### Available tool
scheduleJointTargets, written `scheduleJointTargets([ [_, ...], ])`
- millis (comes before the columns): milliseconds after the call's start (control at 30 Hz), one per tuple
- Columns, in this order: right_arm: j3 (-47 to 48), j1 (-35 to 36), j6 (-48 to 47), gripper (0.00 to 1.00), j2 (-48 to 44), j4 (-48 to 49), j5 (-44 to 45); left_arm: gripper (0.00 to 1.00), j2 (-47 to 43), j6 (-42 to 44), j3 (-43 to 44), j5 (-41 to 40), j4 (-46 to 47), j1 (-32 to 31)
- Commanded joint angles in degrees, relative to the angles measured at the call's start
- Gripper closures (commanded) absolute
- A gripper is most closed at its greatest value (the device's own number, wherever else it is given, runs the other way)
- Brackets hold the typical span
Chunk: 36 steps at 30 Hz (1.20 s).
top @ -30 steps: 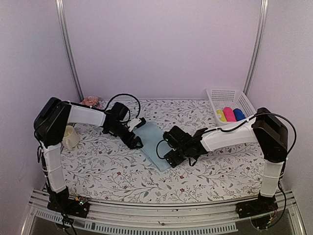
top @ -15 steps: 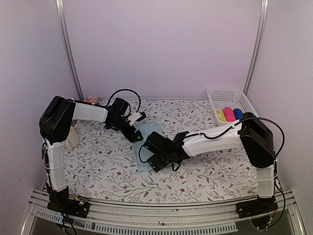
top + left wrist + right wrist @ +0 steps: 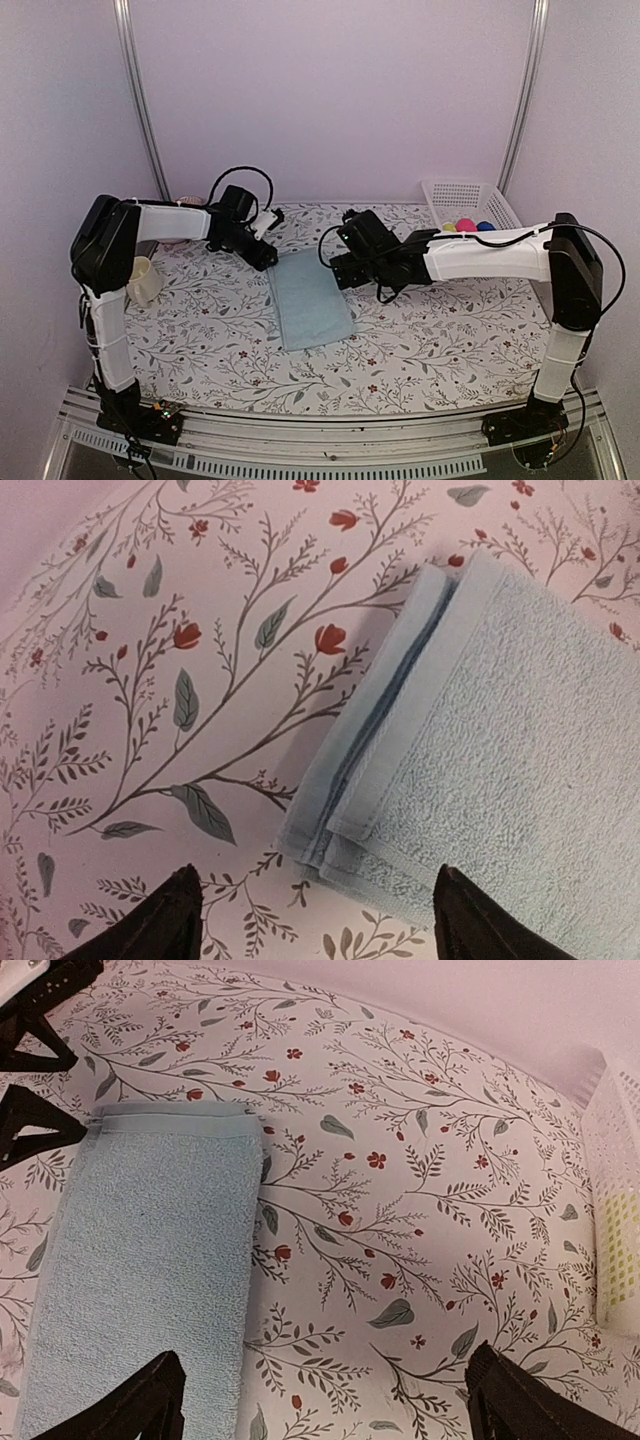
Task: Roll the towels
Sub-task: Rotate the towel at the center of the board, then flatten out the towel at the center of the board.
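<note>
Well, my left fingers [image 3: 266, 256] are spread wide and hold nothing. They hang right above the far left corner of the pale blue towel [image 3: 312, 302]. I cannot tell if they touch it. In my left wrist view that corner [image 3: 340, 840] shows between my two dark tips, and I can see the folded layers stacked along its edge.

My right fingers [image 3: 342, 272] are open as wide as they go, and they hold nothing too. They are by the far right side of the same towel, a bit above it.

The pale blue towel lies flat on the flowery counter [image 3: 200, 340], near the middle. It is folded into a long strip and is not rolled.

A white basket [image 3: 470, 192] sits at the far right corner of the counter. Inside it are a yellow roll [image 3: 448, 227], a pink roll [image 3: 464, 225] and a deep blue roll [image 3: 486, 226], side by side. They are too small for me to see more.

A cream cup [image 3: 143, 280] stands on the counter by my left arm, well apart from the towel.
</note>
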Motion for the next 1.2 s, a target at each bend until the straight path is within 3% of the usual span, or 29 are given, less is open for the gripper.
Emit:
scheduleJointTargets([
  [0,-1.1,0.5,-0.2,0.01,-0.1,1.9,1.7,0.21,1.8,-5.1,1.4,4.8,-5.5,0.7],
  [433,-6.8,0.5,1.4,0.01,-3.9,1.8,4.7,0.33,10.0,-8.0,8.7,16.4,-12.2,0.8],
  [600,-8.0,0.3,1.6,0.01,-4.5,1.8,5.4,0.34,15.2,-6.1,15.0,19.3,-13.8,0.1],
  [767,-9.1,0.0,-0.3,0.01,-4.2,2.5,4.9,0.23,17.2,-3.5,22.2,17.1,-14.8,-0.4],
  [933,-15.6,0.0,-9.5,0.01,-8.1,9.8,-3.1,0.03,6.0,-1.7,12.9,17.7,-7.4,1.2],
  [1033,-19.3,0.0,-15.2,0.01,-11.4,13.1,-10.2,0.03,-4.2,3.7,3.1,18.2,-2.5,1.3],
  [1167,-22.7,0.1,-20.6,0.01,-15.1,15.5,-19.5,0.03,-18.5,17.8,-12.6,20.6,4.1,1.4],
])
